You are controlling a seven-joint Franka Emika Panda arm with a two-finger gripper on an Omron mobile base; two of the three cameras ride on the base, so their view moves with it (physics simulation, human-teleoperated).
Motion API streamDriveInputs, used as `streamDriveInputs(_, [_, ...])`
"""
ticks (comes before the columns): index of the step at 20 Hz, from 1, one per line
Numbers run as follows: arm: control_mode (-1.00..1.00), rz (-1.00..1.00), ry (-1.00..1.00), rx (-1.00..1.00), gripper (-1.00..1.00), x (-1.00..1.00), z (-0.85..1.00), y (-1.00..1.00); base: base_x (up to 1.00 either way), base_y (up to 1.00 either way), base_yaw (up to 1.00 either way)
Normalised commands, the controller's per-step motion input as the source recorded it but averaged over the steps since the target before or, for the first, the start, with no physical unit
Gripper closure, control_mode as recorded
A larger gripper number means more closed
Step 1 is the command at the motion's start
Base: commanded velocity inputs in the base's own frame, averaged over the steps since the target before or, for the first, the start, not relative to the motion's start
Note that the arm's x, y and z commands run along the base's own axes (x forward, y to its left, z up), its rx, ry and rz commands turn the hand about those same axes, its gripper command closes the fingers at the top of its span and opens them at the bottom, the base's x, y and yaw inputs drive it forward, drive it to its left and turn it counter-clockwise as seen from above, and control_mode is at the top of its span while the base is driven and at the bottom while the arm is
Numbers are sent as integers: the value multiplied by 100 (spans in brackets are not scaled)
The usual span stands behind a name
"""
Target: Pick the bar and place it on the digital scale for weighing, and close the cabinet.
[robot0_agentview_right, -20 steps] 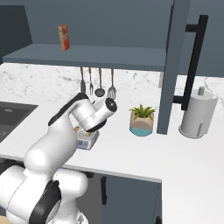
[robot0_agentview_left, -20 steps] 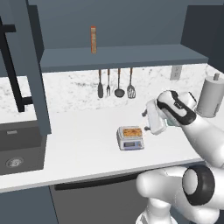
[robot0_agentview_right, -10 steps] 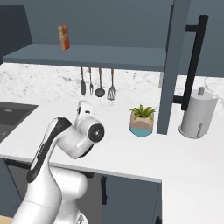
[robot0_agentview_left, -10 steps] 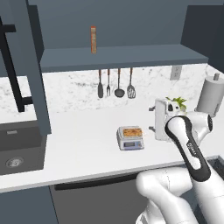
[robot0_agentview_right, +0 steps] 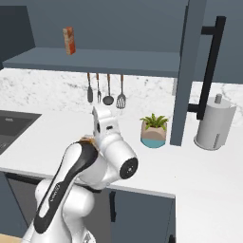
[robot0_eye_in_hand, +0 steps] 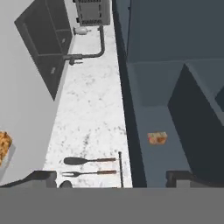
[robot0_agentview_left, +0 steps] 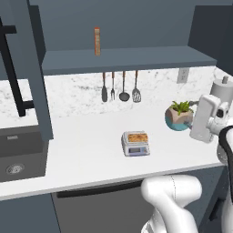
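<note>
Since a second ago, the white robot arm has swung away from the scale and off to the right side of the counter.

From the left base view, the small flat golden-brown grainy bar (robot0_agentview_left: 135, 137) lies on the silver plate of the little light-grey digital scale (robot0_agentview_left: 135, 144), which sits on the white counter (robot0_agentview_left: 86, 150). The white hand (robot0_agentview_left: 204, 119) is well apart from the scale, just beside a small green plant in a blue and tan pot (robot0_agentview_left: 179, 116). A dark blue cabinet door with a long black handle (robot0_agentview_left: 13, 68) stands open on the left, above the dark sink (robot0_agentview_left: 18, 152). A tall thin orange box (robot0_agentview_left: 97, 41) stands upright on the blue shelf, and four black kitchen tools (robot0_agentview_left: 120, 86) hang on the wall below it.

From the right base view, the arm's big white elbow hides most of the scale. Another open dark blue cabinet door (robot0_agentview_right: 187, 71) stands beside a grey paper towel roll (robot0_agentview_right: 214, 124).

From the hand view, the gripper (robot0_eye_in_hand: 113, 179) has its two dark fingertips (robot0_eye_in_hand: 41, 177) spread wide apart with nothing between them. A corner of the bar shows at the left edge.
</note>
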Motion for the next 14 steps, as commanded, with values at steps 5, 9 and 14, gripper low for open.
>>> streamDriveInputs(5, [-100,0,-39,5,-100,-76,13,-44,0,0,0])
streamDriveInputs(9, [-100,0,-37,22,-100,-64,-7,-59,0,0,0])
streamDriveInputs(14, [-100,0,-19,20,-100,-31,-9,-33,0,0,0])
